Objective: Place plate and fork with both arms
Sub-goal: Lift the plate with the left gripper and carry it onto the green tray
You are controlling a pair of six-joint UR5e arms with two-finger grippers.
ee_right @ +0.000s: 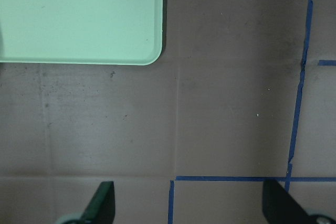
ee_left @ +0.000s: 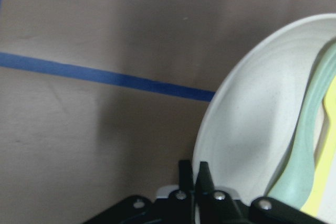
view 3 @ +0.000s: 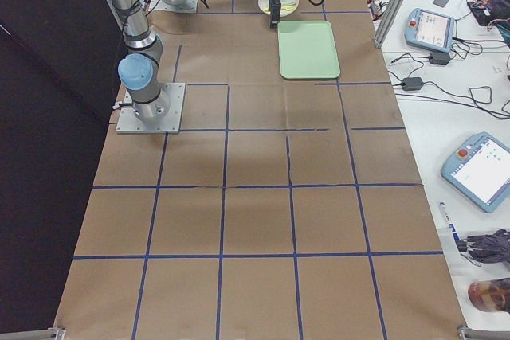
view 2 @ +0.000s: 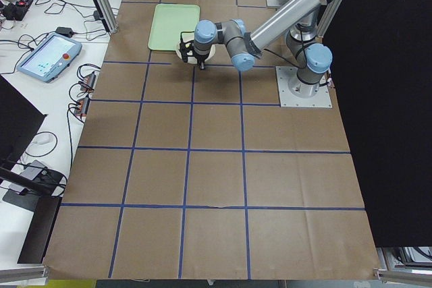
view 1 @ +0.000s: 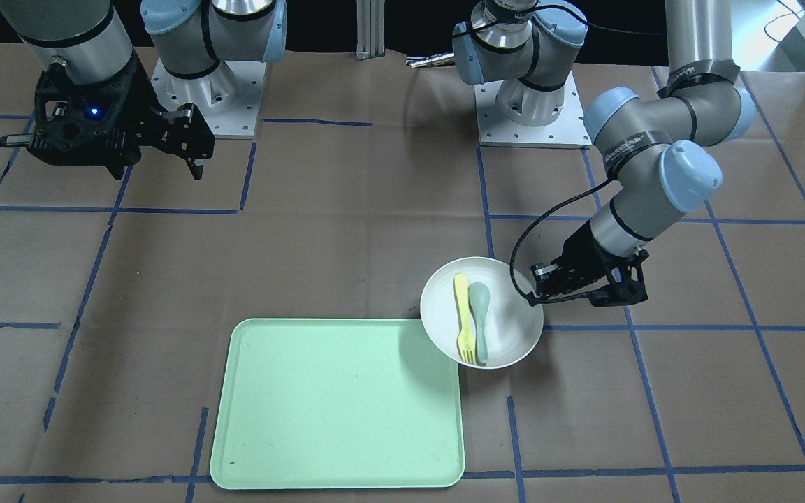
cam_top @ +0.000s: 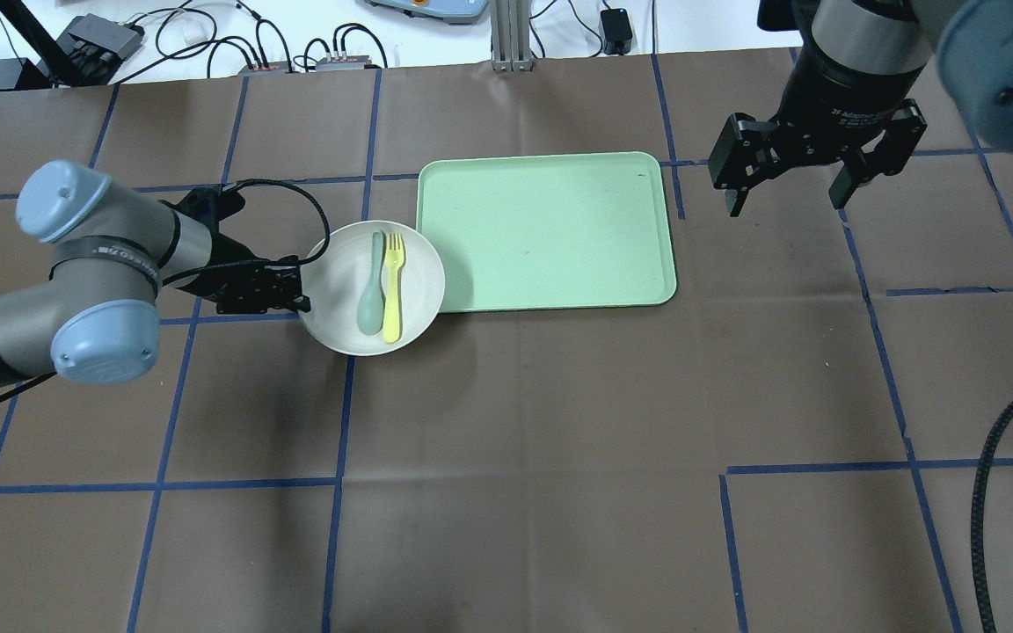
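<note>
Mint-green tray (view 1: pixel 336 412) on brown table (view 1: pixel 374 230) (teal-grey spoon (view 1: pixel 481 318) just beside)

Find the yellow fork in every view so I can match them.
Front-facing: fork right of centre, on the plate, left of the spoon.
Overhead: fork left of centre, right of the spoon.
Exterior left: too small to make out.
Exterior right: too small to make out.
Left wrist: fork, yellow strip at lower right edge.
Right wrist: not in it.
Landmark: green tray beside the plate, in all but left wrist.
</note>
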